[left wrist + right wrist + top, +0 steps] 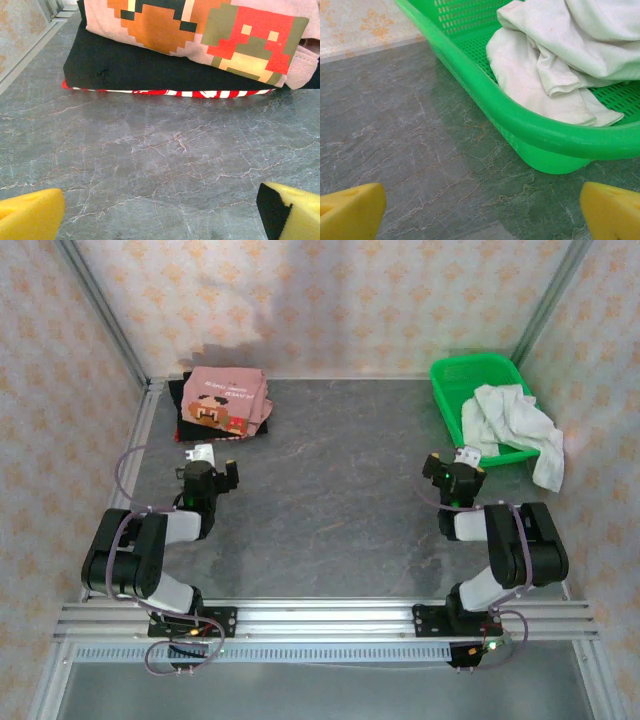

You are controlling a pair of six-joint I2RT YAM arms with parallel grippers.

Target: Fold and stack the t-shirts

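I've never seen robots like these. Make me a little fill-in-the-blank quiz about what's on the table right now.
1. The crumpled off-white t-shirt spills over the rim of the ___ basket.
2. The pink t-shirt, already folded, sits near the far ___ corner of the table.
3. The left gripper and the right gripper are both ___, holding nothing.

Missing words: green; left; open.
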